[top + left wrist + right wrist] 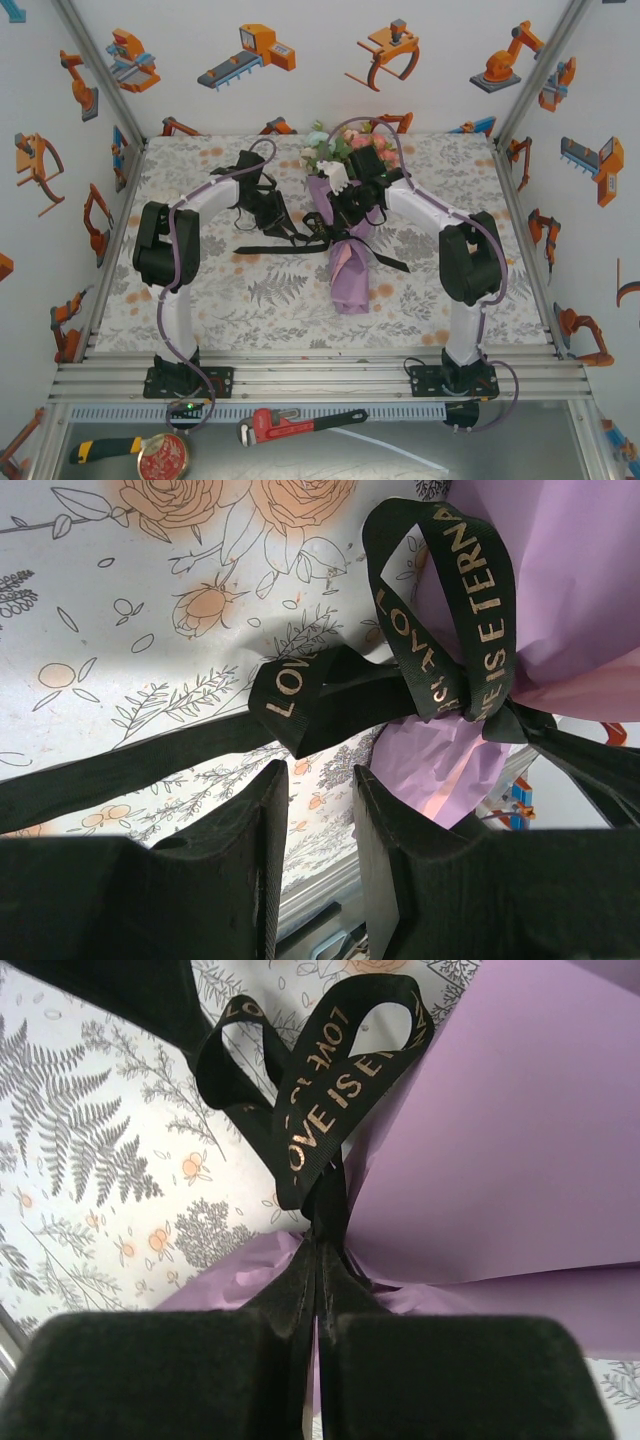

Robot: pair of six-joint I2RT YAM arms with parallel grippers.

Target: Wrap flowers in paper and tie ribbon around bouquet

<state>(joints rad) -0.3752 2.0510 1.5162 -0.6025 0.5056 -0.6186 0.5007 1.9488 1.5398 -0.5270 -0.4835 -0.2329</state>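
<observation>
Evidently your right gripper (316, 1252) sat clamped on the ribbon (320, 1110) by the bouquet (350, 282), while your left gripper (320, 785) stood open just short of that ribbon.

My white-and-black left arm (178, 300) stands up from its base, folds at the elbow and reaches forward and inward. My left gripper (320, 780) is angled low over the counter, its black padded jaws a narrow gap apart. My right arm (460, 320), white and black too, bends the mirrored way towards the middle, and my right gripper (318, 1245) has its jaws pressed tight together, pinching a black fabric ribbon (320, 1130).
</observation>
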